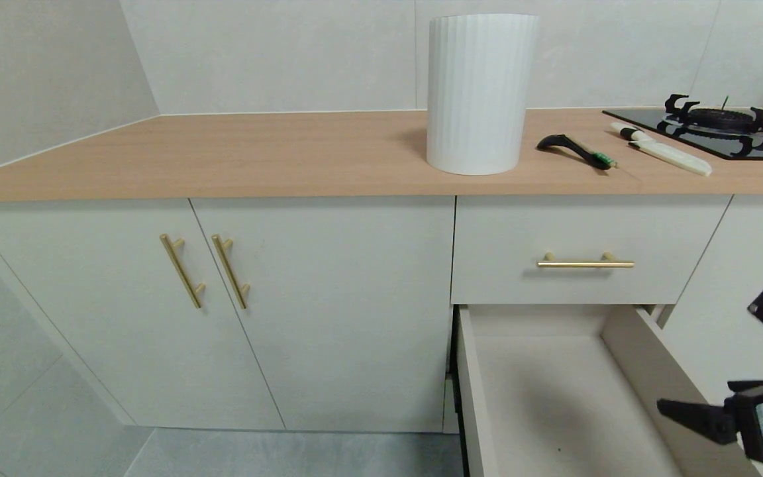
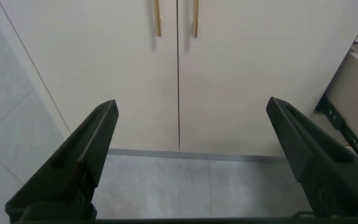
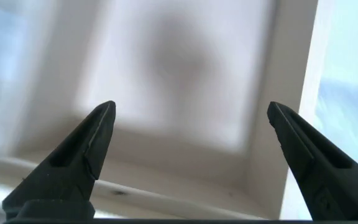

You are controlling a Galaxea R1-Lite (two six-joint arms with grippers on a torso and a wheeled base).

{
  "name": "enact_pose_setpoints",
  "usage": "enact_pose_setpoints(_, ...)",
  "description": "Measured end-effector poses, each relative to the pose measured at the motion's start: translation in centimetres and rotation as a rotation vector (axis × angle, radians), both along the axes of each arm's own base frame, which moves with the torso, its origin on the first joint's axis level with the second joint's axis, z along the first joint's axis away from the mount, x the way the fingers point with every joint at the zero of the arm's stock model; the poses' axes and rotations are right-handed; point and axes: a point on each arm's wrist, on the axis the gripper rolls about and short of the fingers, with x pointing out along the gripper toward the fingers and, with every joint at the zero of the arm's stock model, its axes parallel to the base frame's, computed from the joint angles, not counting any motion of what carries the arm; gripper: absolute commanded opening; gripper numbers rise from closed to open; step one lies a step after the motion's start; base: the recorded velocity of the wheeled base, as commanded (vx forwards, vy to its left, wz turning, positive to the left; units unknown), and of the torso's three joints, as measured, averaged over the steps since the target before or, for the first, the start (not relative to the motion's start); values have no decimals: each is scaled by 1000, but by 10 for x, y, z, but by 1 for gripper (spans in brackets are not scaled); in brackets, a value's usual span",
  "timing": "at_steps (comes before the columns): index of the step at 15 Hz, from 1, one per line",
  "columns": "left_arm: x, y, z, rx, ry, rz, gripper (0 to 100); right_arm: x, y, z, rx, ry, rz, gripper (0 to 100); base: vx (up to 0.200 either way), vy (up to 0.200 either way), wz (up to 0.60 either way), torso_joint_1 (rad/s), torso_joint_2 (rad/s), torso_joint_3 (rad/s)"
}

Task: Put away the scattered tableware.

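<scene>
**A:** How far along is it?

**B:** Barely begun, I'd judge. The counter [image 1: 222,156] runs across the upper half of the frame. At lower right the lower drawer [image 1: 471,384] stands pulled open, with neither piece in it yet.

**A:** Where's the tableware?

**B:** At upper right, past the tall white ribbed canister [image 1: 477,93]. A white knife [image 1: 666,154] lies beside the hob [image 1: 719,126], and a black peeler [image 1: 573,150] with a green tip lies near it, not touching. Both are on the counter.

**A:** And the hands?

**B:** The right hand [image 3: 190,109] hangs over the open drawer, fingers apart and holding nothing. The left hand [image 2: 191,102] faces the cupboard doors [image 2: 241,74], likewise spread and empty. Both pieces are left to fetch.
</scene>
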Motion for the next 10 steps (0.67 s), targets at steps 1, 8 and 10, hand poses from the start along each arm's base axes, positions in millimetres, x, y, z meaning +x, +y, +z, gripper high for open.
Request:
enact_pose_setpoints(1,0,0,0,0,0,0,100,2,0,30,41,-30,30,100,0,0,0,0,0,0)
enact_pose_setpoints(8,0,0,0,0,0,0,100,33,0,128,185,-51,-36,100,0,0,0,0,0,0)
enact_pose_setpoints(10,0,0,0,0,0,0,100,43,-2,130,194,-55,-70,100,0,0,0,0,0,0)
